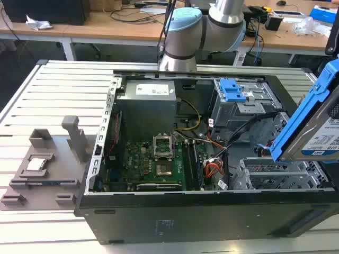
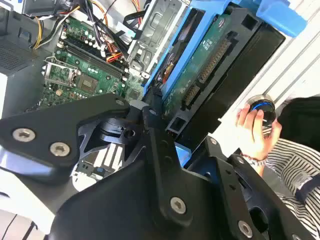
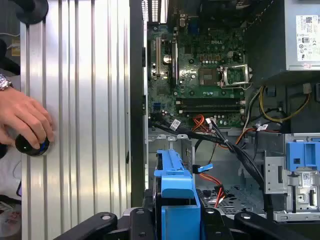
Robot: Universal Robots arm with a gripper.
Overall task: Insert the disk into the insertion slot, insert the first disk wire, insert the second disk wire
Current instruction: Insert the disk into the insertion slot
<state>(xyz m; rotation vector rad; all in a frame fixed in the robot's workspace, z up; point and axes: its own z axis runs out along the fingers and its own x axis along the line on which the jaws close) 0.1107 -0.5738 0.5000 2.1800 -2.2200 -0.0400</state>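
The disk [image 1: 312, 121], a silver-grey drive in a bright blue carrier, hangs tilted in the air above the open computer case at the exterior view's right. My gripper [image 3: 176, 220] is shut on it. In the first wrist view the carrier's blue edge [image 3: 175, 192] sticks out between the black fingers. The second wrist view shows the disk's green circuit-board side [image 2: 200, 65]. The insertion slot [image 1: 275, 177], a low grey perforated cage, lies below the disk; it also appears in the first wrist view [image 3: 232, 195]. Loose orange and black wires [image 1: 214, 168] lie beside the cage.
A taller grey bay with a blue latch tab [image 1: 233, 90] stands behind the cage. The power supply [image 1: 148, 98] and motherboard [image 1: 153, 159] fill the case's other half. A grey fixture [image 1: 42, 169] sits on the slatted table. A person's hand [image 3: 25, 120] rests on a round knob.
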